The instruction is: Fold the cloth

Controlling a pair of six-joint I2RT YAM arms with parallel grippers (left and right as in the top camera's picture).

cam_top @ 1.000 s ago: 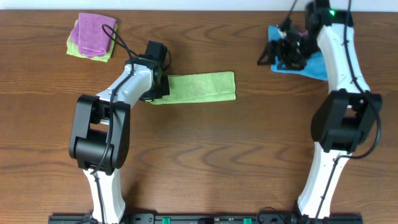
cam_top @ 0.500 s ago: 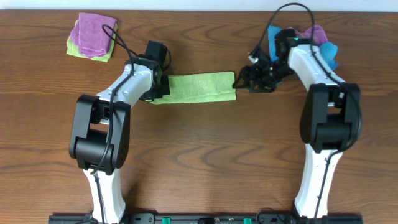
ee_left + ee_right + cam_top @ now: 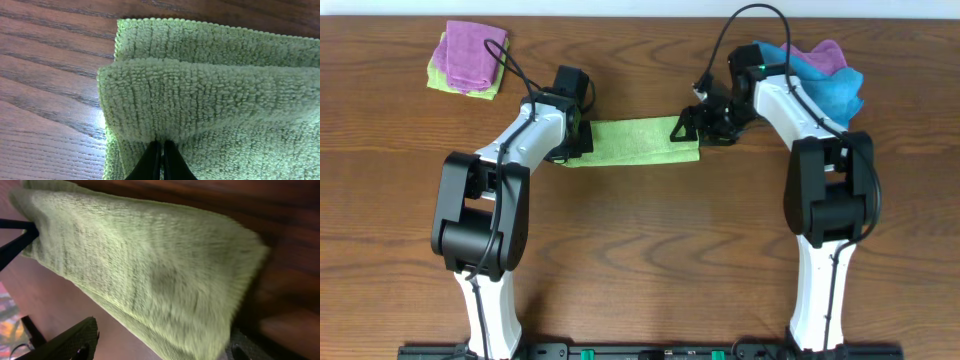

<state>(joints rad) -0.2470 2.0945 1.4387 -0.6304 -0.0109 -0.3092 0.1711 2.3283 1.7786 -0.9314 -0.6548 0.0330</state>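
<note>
The green cloth [image 3: 635,140] lies folded into a long strip in the middle of the table. My left gripper [image 3: 576,140] is shut on its left end; in the left wrist view the closed black fingertips [image 3: 161,150] pinch a raised fold of the cloth [image 3: 215,95]. My right gripper [image 3: 692,128] is open at the strip's right end. In the right wrist view its two fingers [image 3: 160,347] straddle the end of the cloth [image 3: 145,270], one finger on each side.
A folded purple cloth on a green one [image 3: 468,58] sits at the back left. A pile of blue and purple cloths [image 3: 820,75] sits at the back right, behind the right arm. The table is brown wood.
My right arm has swung from the blue pile at the back right across to the right end of the green strip. The left arm and the cloth have stayed still.
</note>
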